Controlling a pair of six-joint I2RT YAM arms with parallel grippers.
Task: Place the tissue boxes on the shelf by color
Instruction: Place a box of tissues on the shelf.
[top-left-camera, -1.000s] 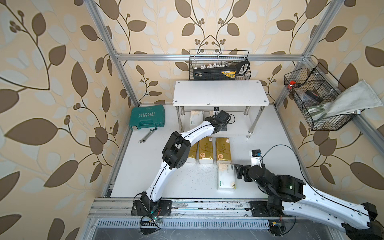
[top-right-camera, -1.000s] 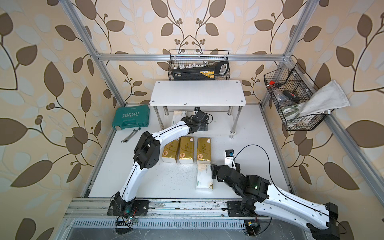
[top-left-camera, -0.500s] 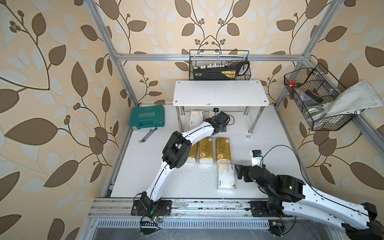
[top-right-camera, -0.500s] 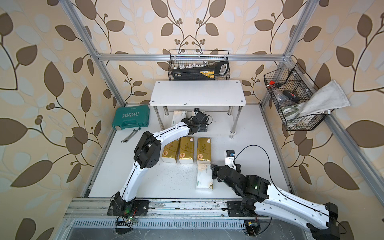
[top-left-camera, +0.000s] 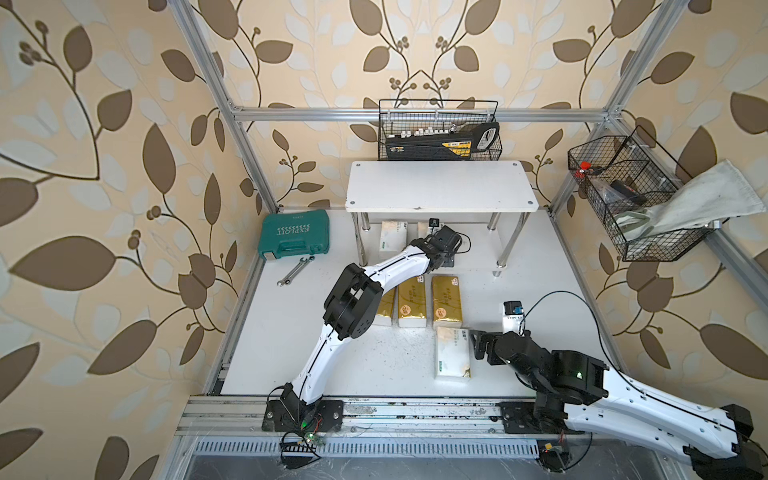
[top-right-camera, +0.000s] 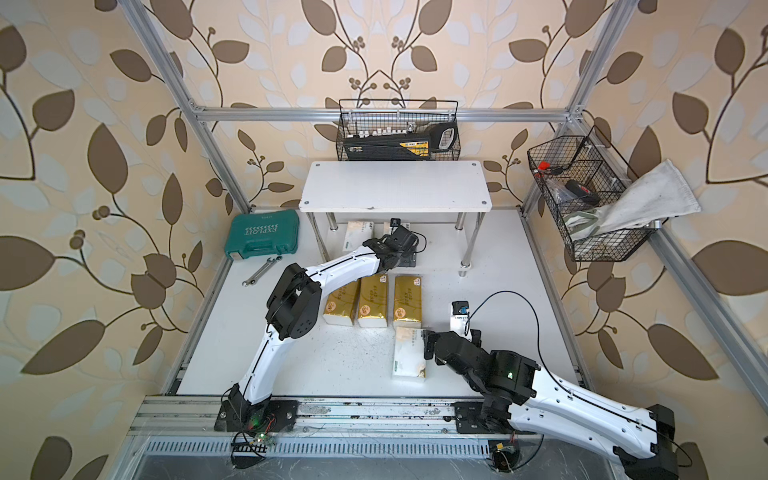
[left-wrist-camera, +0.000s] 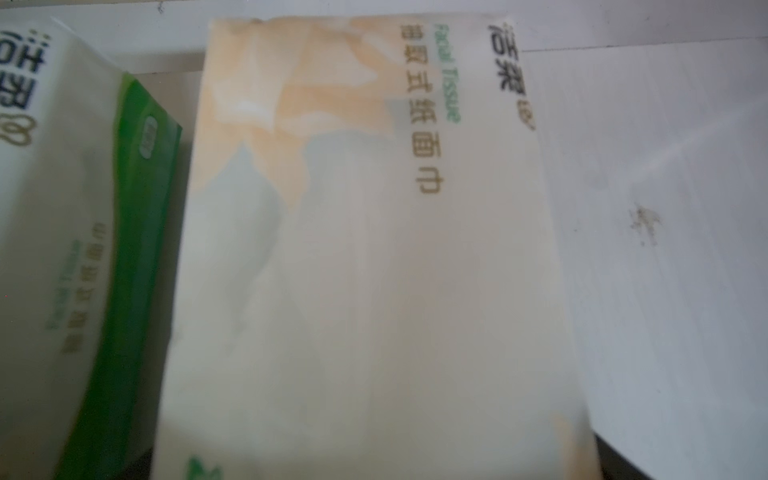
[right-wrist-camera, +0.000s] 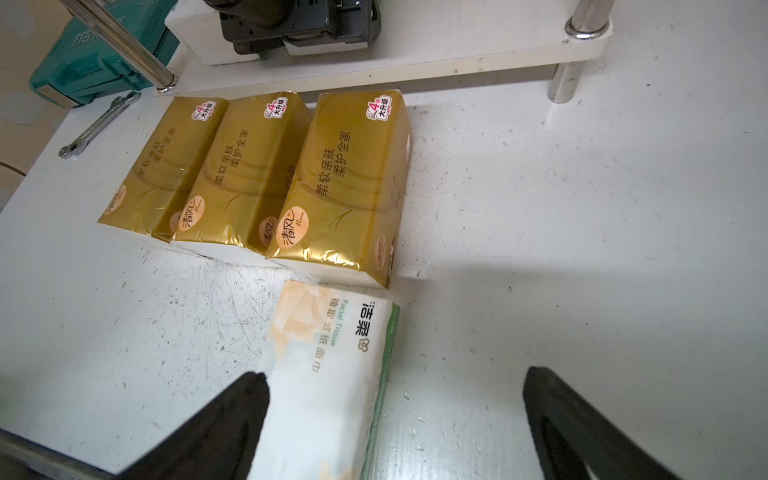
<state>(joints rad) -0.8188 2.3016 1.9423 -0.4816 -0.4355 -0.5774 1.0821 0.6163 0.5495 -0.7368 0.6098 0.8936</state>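
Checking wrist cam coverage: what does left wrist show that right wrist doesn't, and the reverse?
Left wrist only: printed tops of a white pack and its green-sided neighbour, side by side on the shelf's lower board. Right wrist only: three gold packs, a loose white pack on the table, wrench, teal case, the open right tool. Both: that board.

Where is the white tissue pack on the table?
In both top views the white tissue pack lies in front of the rightmost gold pack, beside the right gripper.
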